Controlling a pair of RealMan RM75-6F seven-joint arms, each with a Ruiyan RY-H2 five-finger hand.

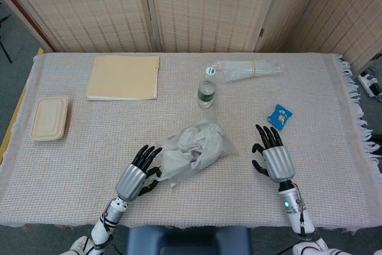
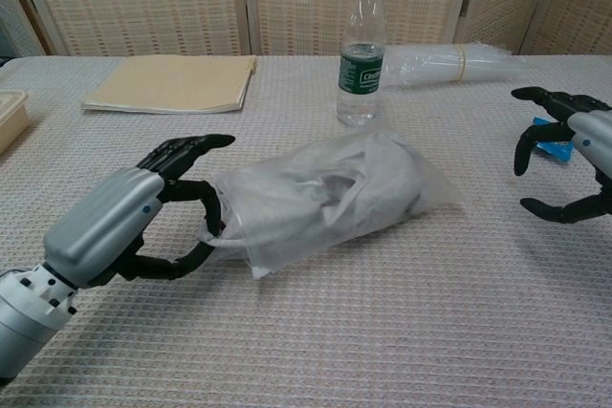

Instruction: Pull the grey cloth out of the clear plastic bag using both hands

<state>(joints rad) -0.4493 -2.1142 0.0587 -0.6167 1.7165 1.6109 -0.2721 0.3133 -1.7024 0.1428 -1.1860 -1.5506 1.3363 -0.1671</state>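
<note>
A clear plastic bag [image 1: 194, 152] [image 2: 316, 200] lies on its side in the middle of the table, with the crumpled grey cloth [image 1: 202, 141] [image 2: 337, 182] inside it. My left hand [image 1: 136, 177] [image 2: 129, 222] is at the bag's left end and pinches its edge between thumb and a curled finger, the other fingers reaching out over the bag. To the right of the bag, a short gap away, my right hand [image 1: 271, 156] [image 2: 572, 161] hovers with its fingers spread and nothing in it.
A water bottle [image 1: 206, 90] [image 2: 362, 53] stands just behind the bag. A bundle of clear bags [image 1: 246, 69] lies at the back, a blue snack packet [image 1: 279, 116] beyond the right hand, a tan folder [image 1: 123, 77] and a lidded box [image 1: 49, 117] to the left.
</note>
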